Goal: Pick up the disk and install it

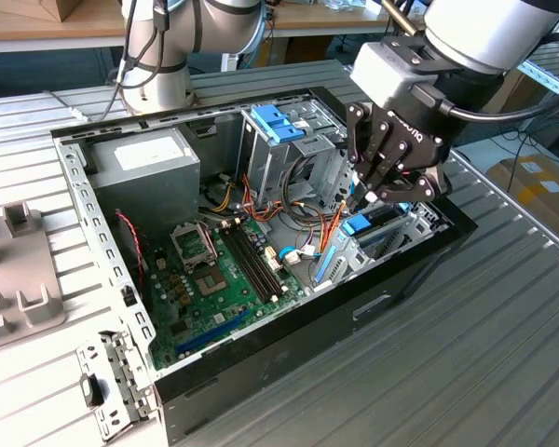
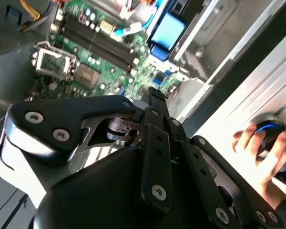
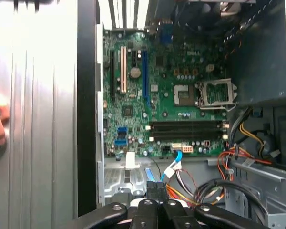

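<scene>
1. The disk [image 1: 359, 224] sits in a bay of the open computer case [image 1: 289, 345], right of centre in the exterior view, its bright blue carrier tab showing.
2. The gripper [image 1: 368, 196] hangs just above it, fingers pressed together, holding nothing.

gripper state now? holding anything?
Gripper: closed, fingertips together, nothing between them; it is close over the disk inside the computer case.
</scene>
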You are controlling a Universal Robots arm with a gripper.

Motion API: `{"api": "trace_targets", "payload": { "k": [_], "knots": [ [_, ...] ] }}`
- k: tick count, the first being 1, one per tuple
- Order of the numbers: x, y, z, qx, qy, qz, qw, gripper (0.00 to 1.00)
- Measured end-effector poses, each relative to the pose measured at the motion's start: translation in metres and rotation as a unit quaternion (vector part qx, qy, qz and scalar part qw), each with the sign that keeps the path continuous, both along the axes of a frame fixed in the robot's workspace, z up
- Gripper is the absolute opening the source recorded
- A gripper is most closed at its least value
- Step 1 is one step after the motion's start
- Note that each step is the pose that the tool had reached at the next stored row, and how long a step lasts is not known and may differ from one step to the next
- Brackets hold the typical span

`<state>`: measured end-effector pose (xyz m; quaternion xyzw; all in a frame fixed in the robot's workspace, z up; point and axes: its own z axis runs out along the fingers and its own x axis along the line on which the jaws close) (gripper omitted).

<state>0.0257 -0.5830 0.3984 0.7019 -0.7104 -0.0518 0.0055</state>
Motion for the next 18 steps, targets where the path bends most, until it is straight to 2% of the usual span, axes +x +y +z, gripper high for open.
{"api": "trace_targets", "payload": {
  "k": [1, 2, 5, 10, 18],
  "knots": [
    [0.0, 0.0, -0.0001, 0.0, 0.0035, 0.0, 0.99999, 0.11],
    [-0.0001, 0.0, -0.0001, 0.0, 0.004, 0.0, 0.99999, 0.11],
    [0.0, 0.0, -0.0003, 0.0001, 0.004, 0.0, 0.99999, 0.11],
    [0.0037, 0.0, -0.0041, 0.0001, 0.0042, 0.0, 0.99999, 0.11],
    [0.007, 0.0, -0.0185, 0.0001, 0.0046, 0.0, 0.99999, 0.11]
  ]
}}
